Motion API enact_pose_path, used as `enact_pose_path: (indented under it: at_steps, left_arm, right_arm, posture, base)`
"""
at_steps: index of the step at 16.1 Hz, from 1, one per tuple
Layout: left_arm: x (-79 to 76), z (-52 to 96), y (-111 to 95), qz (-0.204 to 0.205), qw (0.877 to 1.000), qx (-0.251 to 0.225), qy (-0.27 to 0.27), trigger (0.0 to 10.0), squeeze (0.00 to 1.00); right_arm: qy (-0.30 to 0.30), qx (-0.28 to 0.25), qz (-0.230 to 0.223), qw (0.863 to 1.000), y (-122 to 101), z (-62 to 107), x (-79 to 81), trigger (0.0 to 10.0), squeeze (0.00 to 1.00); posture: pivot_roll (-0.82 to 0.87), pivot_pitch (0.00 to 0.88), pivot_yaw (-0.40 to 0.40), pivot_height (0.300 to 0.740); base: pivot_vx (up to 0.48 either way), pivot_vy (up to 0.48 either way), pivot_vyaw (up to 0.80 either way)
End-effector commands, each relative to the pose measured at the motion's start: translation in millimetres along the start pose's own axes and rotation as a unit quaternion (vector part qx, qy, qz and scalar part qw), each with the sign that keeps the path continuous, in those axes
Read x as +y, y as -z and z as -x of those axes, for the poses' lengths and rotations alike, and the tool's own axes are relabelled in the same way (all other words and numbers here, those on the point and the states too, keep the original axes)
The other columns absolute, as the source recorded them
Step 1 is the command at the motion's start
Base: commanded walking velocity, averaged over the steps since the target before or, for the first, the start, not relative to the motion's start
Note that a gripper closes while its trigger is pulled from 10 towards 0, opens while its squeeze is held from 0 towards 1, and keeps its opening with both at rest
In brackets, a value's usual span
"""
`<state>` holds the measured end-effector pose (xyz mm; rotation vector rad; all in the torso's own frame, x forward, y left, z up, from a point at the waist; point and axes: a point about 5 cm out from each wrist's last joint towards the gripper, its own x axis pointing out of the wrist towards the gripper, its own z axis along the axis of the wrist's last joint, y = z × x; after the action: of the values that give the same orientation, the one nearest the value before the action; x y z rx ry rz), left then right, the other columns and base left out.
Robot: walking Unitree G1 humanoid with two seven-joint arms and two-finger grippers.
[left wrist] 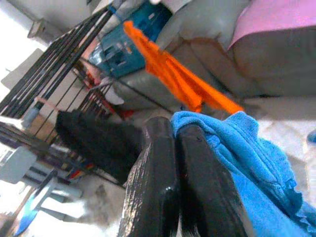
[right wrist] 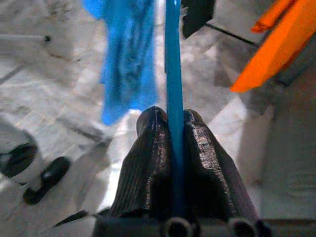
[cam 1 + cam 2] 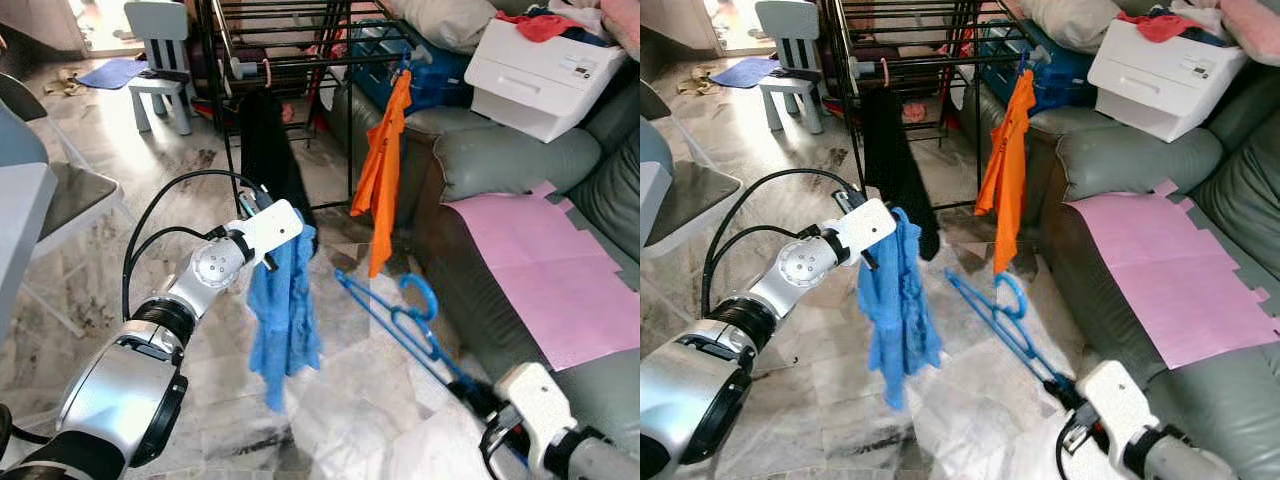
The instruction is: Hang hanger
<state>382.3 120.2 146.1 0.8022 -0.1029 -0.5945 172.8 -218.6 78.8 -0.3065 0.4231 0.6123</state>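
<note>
The right gripper had its fingers closed on one end of the blue hanger, low on the robot's right, near the grey sofa. The hanger's long axis ran away from those fingers, forward and to the left across the floor, with its hook curling up partway along. The left gripper was raised at mid-height, its fingers pinched shut on the top of a blue cloth, which hung straight down just left of the hanger's far end. The cloth and hanger were near each other but apart.

Beyond them stood the black drying rack, already carrying a black garment and an orange garment. The rack bars lay well ahead of and above the hanger, so the right arm would probably have to lift and reach forward.

On the sofa lay a pink sheet and a white box with red clothes on it.
</note>
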Motion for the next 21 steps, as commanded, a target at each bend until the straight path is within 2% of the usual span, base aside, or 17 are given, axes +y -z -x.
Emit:
enact_pose_path:
  at_steps: [1, 3, 6, 10, 12, 15, 18, 20, 21]
  left_arm:
    - [7.8, -4.0, -14.7, 0.000, 0.999, -0.038, -0.003, 10.0, 0.00]
    - [6.2, -4.4, -18.6, 0.005, 0.998, -0.056, 0.005, 10.0, 0.00]
    - [2.6, -3.6, -28.8, 0.033, 0.993, -0.108, 0.027, 10.0, 0.00]
    - [5.8, -3.8, -36.6, 0.051, 0.989, -0.139, 0.024, 10.0, 0.00]
    - [7.4, -4.5, -43.4, 0.075, 0.983, -0.163, 0.030, 10.0, 0.00]
    - [7.3, -7.0, -68.7, 0.089, 0.965, -0.234, 0.074, 10.0, 0.00]
    - [10.6, -7.5, -82.2, 0.107, 0.954, -0.269, 0.081, 10.0, 0.00]
    - [11.7, -7.4, -99.6, 0.141, 0.934, -0.313, 0.099, 10.0, 0.00]
    - [11.8, -7.3, -103.3, 0.143, 0.931, -0.320, 0.101, 10.0, 0.00]
  right_arm:
    - [-0.016, 0.004, 0.002, 1.000, 0.7, -1.1, 2.6, 10.0, 0.00]
    - [-0.021, 0.006, 0.001, 1.000, 1.6, -2.8, 3.4, 10.0, 0.00]
    - [-0.026, 0.008, 0.006, 1.000, 2.5, -9.5, 3.1, 10.0, 0.00]
    - [-0.020, 0.006, 0.009, 1.000, 1.8, -11.9, 0.4, 10.0, 0.00]
    - [-0.001, 0.004, 0.015, 1.000, 3.1, -15.8, -4.9, 10.0, 0.00]
    - [0.072, -0.006, 0.027, 0.997, 5.4, -26.0, -23.8, 10.0, 0.00]
    - [0.103, -0.005, 0.029, 0.994, 7.7, -29.4, -32.2, 10.0, 0.00]
    - [0.129, -0.006, 0.013, 0.992, 13.6, -29.9, -38.0, 10.0, 0.00]
    - [0.136, -0.007, 0.008, 0.991, 14.7, -29.7, -39.2, 10.0, 0.00]
  posture:
    - [0.02, 0.000, -0.022, 0.740]
    - [0.02, 0.000, -0.024, 0.740]
    - [0.03, 0.000, -0.031, 0.740]
    - [0.02, 0.000, -0.034, 0.740]
    - [0.02, 0.000, -0.034, 0.740]
    - [0.03, 0.000, -0.037, 0.740]
    - [0.03, 0.000, -0.039, 0.740]
    - [0.04, 0.000, -0.041, 0.740]
    - [0.04, 0.000, -0.041, 0.740]
  base:
    - [0.000, 0.000, 0.00]
    - [0.000, 0.000, 0.00]
    - [0.000, 0.000, 0.00]
    - [0.000, 0.000, 0.00]
    - [0.000, 0.000, 0.00]
    - [0.000, 0.000, 0.00]
    - [0.000, 0.000, 0.00]
    - [0.000, 0.000, 0.00]
    - [0.000, 0.000, 0.00]
